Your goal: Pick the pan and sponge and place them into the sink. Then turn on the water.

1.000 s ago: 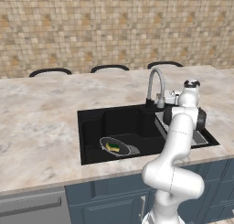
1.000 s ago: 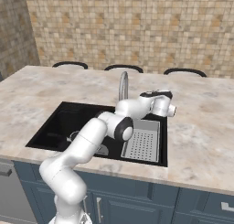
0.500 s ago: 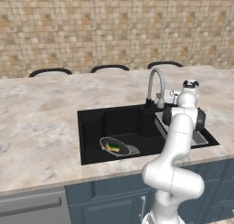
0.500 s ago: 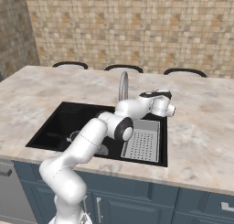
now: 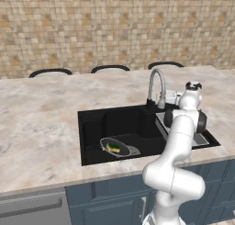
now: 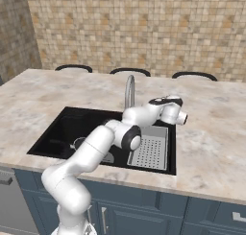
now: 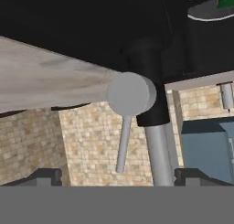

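- A white Panda arm reaches over the right end of a black kitchen sink (image 5: 92, 127) set in a marble counter (image 5: 41, 127), its hand near the base of the silver gooseneck faucet (image 5: 156, 84).
- The black frying pan (image 5: 114, 148) lies on the sink floor at the near side of the basin, just left of the arm.
- The green-and-yellow sponge (image 5: 113, 148) rests inside the pan, so both items appear already placed.
- A grey perforated drainer tray (image 6: 150, 150) fills the right part of the recess, beside the basin and under the arm's forearm.
- From the hand camera, the gripper (image 7: 118, 176) faces the faucet's round grey valve body (image 7: 130, 93) and its thin lever handle (image 7: 122, 145), with the lever between the two widely parted finger tips.
- The jaws stand wide apart and have hold of nothing; neither tip appears to touch the lever.
- No blue stream runs from the spout in any view, so the water appears not yet on.
- Judged from this, the two placements are done and the last step, working the faucet lever, is what remains.
- Whether the lever already sits in its "on" position cannot be told from these views.
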### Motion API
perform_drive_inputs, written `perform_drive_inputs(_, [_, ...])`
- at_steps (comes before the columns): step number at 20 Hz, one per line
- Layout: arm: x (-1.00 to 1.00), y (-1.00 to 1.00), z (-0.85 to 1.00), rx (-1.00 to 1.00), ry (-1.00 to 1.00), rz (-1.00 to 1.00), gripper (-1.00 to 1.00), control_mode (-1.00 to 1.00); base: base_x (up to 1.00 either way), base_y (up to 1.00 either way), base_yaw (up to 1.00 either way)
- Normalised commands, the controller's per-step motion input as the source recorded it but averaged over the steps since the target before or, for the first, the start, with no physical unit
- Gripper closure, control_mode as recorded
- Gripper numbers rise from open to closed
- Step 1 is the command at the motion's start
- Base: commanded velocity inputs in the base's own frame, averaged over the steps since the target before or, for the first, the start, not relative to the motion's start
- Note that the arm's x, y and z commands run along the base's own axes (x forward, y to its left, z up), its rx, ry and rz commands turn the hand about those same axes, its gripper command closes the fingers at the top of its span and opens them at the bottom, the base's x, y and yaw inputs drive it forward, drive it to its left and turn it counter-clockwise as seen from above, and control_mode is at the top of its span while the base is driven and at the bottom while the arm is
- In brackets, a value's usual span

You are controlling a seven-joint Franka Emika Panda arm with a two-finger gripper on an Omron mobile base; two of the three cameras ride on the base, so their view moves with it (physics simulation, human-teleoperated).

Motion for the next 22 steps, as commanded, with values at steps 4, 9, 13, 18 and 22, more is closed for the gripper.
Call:
perform_drive_inputs(4, [0.32,0.05,-0.29,-0.06,0.00,-0.09,-1.00,-1.00,0.00,0.00,0.00])
perform_drive_inputs(9, [0.42,0.08,-0.24,-0.10,0.00,-0.08,-1.00,-1.00,0.00,0.00,0.00])
perform_drive_inputs(13, [0.47,0.00,-0.12,-0.07,0.02,-0.08,-1.00,-1.00,0.00,0.00,0.00])
perform_drive_inputs(18, [0.49,0.05,-0.15,-0.06,0.05,-0.05,-1.00,-1.00,0.00,0.00,0.00])
perform_drive_inputs(22, [0.57,0.06,-0.14,-0.03,0.10,0.01,-1.00,-1.00,0.00,0.00,0.00])
